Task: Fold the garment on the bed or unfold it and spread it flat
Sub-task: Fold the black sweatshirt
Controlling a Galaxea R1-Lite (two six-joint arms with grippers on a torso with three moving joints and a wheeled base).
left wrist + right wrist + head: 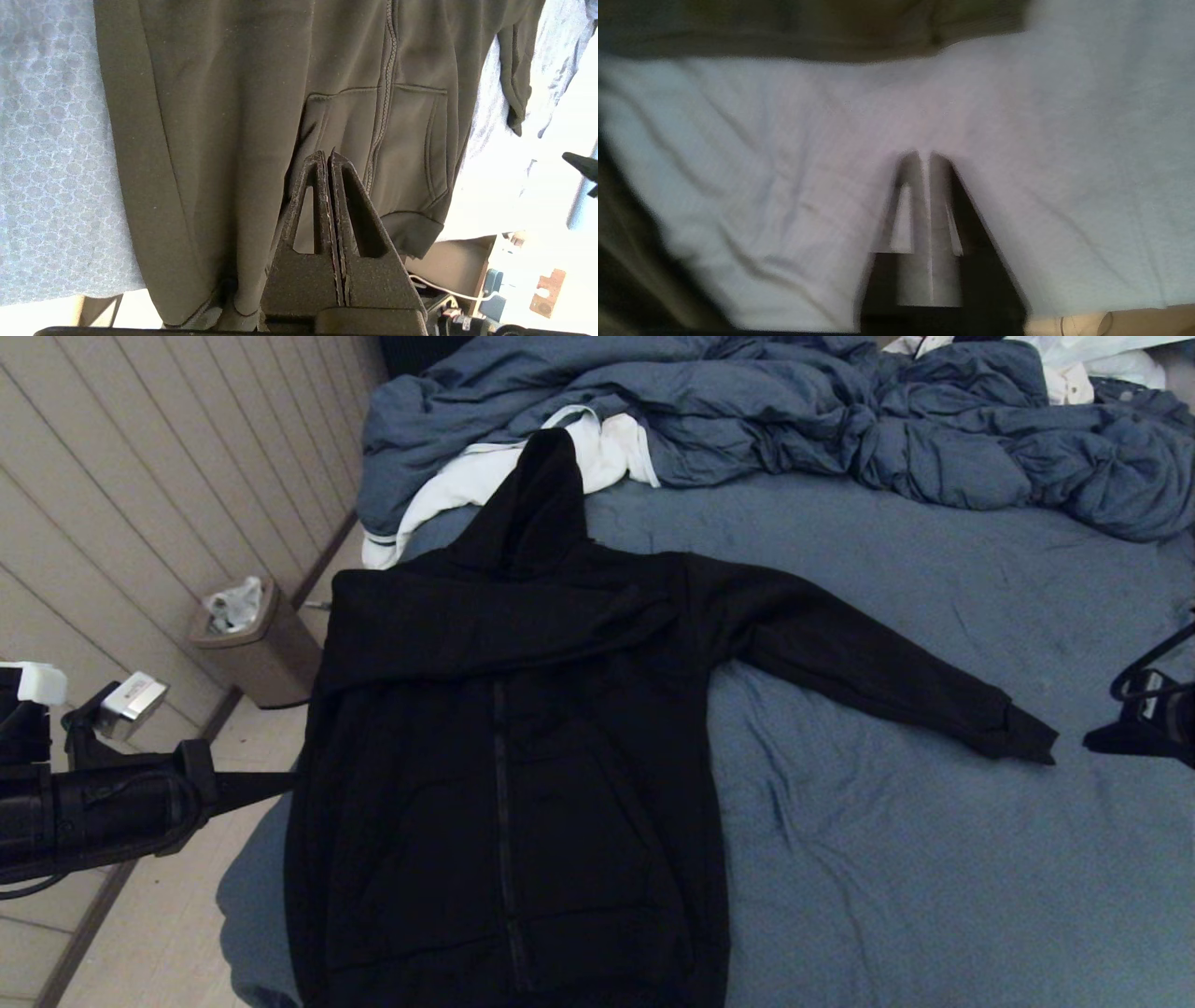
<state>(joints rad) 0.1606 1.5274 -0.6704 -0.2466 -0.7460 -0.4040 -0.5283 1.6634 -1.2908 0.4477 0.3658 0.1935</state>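
Head view: the black hoodie (509,756) lies face up on the bed (934,859), zipper closed. One sleeve is folded across its chest. The other sleeve (878,663) stretches out to the right. Its hood points at the white cloth (607,453) and the bunched blue duvet (840,420). The left gripper (328,156) is pinched tight on nothing, beside the hoodie's left edge. The right gripper (924,156) is also pressed together, empty, near the sleeve cuff. A bin (257,649) stands on the floor.

Black hoodie (523,728), slate-blue sheet (934,859), blue-grey duvet (840,420), white cloth (607,453) w/ grey stripe.
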